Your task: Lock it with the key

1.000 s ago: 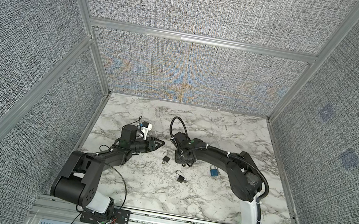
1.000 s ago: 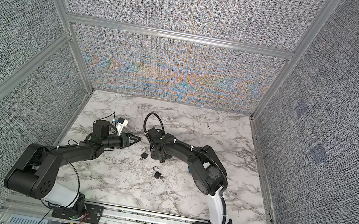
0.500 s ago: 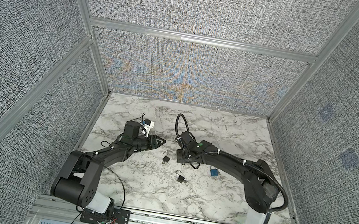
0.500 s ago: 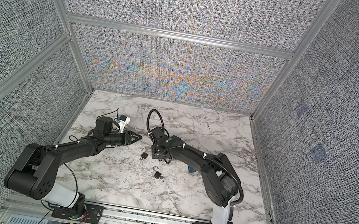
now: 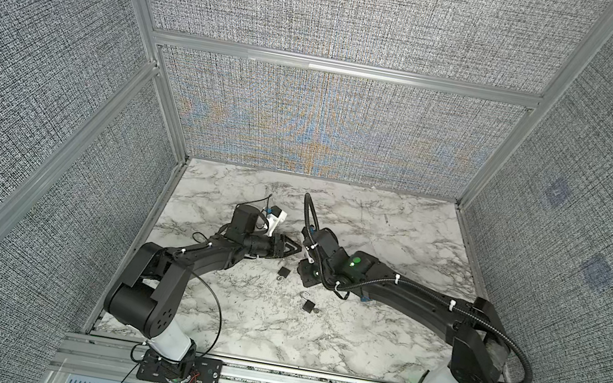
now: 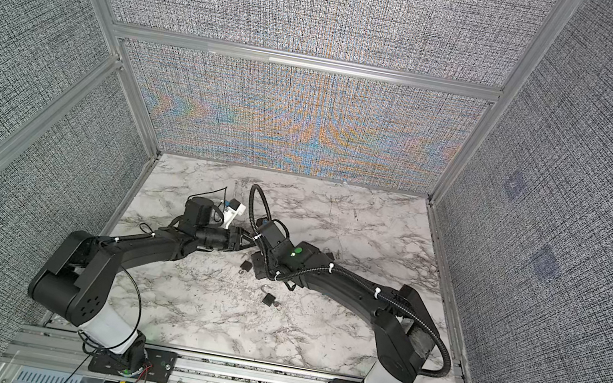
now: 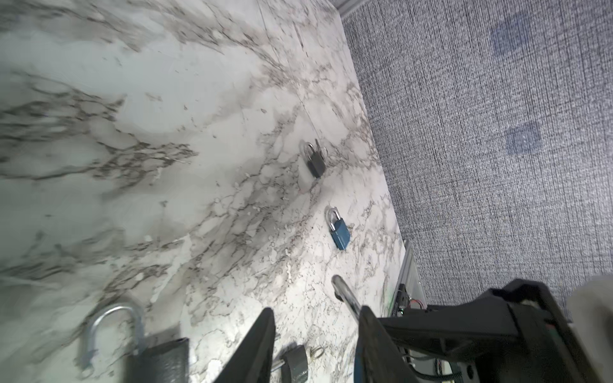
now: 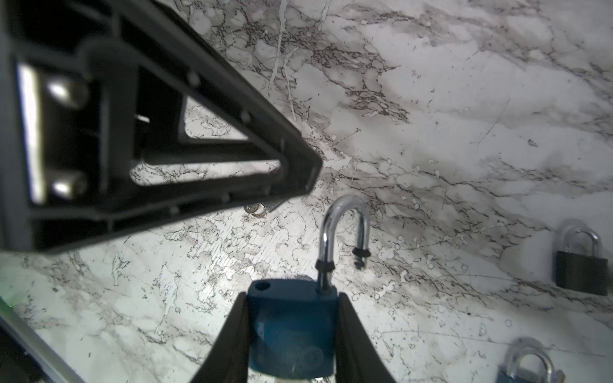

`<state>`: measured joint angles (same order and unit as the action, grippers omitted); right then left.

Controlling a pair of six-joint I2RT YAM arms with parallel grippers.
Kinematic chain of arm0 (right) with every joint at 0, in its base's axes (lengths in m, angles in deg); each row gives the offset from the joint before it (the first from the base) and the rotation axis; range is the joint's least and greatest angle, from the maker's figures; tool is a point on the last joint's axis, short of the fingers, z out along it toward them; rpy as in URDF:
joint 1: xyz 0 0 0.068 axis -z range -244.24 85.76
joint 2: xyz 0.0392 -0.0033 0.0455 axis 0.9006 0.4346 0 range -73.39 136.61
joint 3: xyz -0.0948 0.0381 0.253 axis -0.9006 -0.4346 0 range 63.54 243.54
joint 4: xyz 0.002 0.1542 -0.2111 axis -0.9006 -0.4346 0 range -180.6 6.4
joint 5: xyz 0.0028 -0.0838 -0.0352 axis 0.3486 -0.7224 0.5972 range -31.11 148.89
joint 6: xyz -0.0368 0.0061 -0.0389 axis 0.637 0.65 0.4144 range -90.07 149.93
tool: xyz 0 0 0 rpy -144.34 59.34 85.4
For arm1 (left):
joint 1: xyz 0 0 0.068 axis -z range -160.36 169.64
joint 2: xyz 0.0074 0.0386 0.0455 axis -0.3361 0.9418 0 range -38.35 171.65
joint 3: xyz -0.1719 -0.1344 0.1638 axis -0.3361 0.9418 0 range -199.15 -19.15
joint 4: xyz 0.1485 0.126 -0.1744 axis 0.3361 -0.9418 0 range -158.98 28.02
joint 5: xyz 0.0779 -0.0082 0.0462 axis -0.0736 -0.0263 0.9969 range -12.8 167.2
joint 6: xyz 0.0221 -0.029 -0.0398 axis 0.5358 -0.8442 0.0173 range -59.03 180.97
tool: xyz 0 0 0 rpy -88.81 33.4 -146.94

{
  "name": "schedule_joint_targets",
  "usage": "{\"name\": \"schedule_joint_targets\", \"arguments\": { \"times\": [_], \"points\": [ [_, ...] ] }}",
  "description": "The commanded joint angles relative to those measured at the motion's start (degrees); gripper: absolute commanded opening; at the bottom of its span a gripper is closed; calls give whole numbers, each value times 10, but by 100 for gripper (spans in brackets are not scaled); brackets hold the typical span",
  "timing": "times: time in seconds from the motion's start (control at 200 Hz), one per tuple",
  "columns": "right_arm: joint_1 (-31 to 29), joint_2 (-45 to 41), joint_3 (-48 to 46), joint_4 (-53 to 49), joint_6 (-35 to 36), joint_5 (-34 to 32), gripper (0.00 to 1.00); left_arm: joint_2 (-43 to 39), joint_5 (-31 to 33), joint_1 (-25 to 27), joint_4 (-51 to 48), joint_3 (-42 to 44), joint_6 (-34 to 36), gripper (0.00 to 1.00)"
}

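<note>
Right wrist view showed the right gripper [image 8: 292,298] clamped on the body of a blue padlock [image 8: 290,331], near the middle of the marble tabletop [image 8: 464,99], its shackle [image 8: 345,212] standing open. The left gripper [image 7: 315,311] hung just beside that shackle, jaws apart with nothing between them. A small keyring [image 8: 257,209] lay on the marble beyond, though whether it carried the key was unclear. I judged the lock presented for closing. Next, the free shackle leg needed lining up over its hole and pressing home, and then the key had to be found and turned.
</note>
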<state>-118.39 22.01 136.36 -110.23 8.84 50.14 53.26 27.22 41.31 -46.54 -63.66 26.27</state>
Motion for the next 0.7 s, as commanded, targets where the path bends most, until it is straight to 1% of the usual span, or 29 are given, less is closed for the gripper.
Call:
{"name": "schedule_joint_targets", "arguments": {
  "times": [0.0, 0.225, 0.695],
  "points": [
    [-3, -6, -4, 12, 9, -8, 27, 1, -30, 14, 9, -6, 5, 44],
    [-5, -7, -4, 12, 12, -14, 27, 7, -37, 34, 13, -13, 6, 43],
    [-10, -4, 1, 9, 15, -17, 27, 43, -43, 49, 43, -24, -12, 35]
  ]
}}
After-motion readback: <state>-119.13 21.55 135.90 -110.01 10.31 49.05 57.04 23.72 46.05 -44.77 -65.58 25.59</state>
